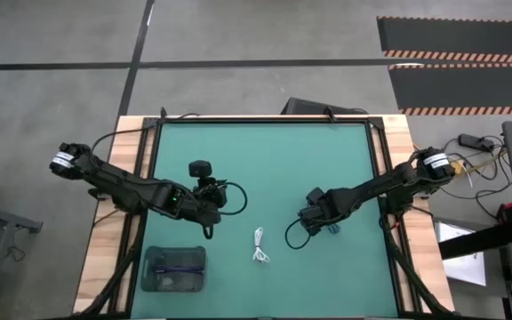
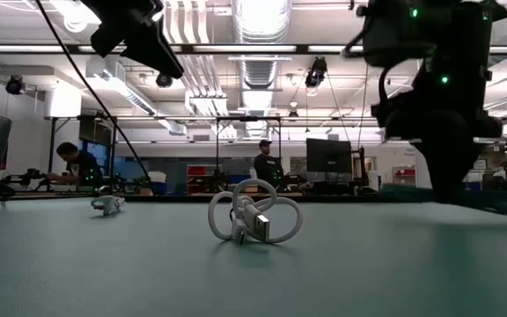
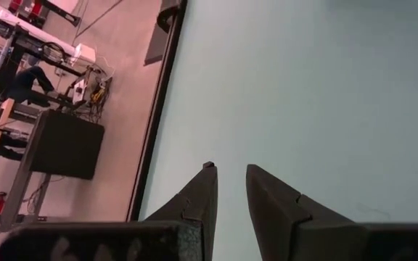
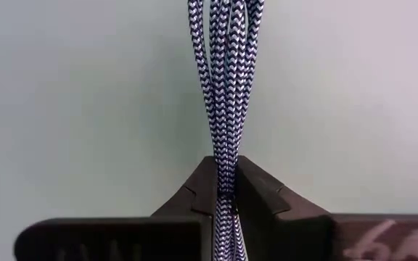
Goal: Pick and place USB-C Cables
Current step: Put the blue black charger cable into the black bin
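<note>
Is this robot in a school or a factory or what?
It looks like a robot lab or workshop. Ducts and strip lights hang from an open ceiling, people sit at benches with monitors, and striped hazard tape marks the concrete floor.

Open green mat between both arms, only a white cable and bin near front.

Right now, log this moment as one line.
right gripper: shut on braided black-and-white cable bundle | left gripper: open, empty | white coiled cable: on green mat | clear bin: front-left
</note>
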`<state>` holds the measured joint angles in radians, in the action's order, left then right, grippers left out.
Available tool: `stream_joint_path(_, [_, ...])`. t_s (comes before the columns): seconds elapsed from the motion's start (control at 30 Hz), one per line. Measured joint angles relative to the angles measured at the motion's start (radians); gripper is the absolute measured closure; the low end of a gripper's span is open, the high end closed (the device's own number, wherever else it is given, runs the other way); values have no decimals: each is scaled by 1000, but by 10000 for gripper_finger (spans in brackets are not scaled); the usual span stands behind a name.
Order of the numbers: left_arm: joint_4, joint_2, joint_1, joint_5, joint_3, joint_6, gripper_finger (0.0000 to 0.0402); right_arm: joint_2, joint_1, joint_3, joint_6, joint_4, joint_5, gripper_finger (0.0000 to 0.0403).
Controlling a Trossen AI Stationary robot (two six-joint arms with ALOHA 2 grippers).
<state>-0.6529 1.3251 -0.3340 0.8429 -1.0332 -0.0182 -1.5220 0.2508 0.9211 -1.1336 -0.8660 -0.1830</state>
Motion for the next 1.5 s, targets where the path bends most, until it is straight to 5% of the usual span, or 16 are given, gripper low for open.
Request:
stream_joint_path(0.37, [81, 0, -1, -92, -1, 1, 343, 210, 0, 0, 293, 204, -236, 380])
stream_joint_path(0.6, [142, 0, -1, -137, 1, 7, 343, 283, 0, -30, 604, 487, -265, 380])
stream_joint_path(0.93, [245, -1, 0, -229, 5, 11, 343, 303, -1, -137, 892, 846, -252, 380])
stream_joint_path(1.2, [483, -2, 0, -359, 29, 115, 343, 295, -3, -224, 1098, 1205, -85, 380])
stream_joint_path(1.5, [694, 7, 0, -368, 36, 184, 343, 276, -13, -304, 1292, 1560, 35, 380])
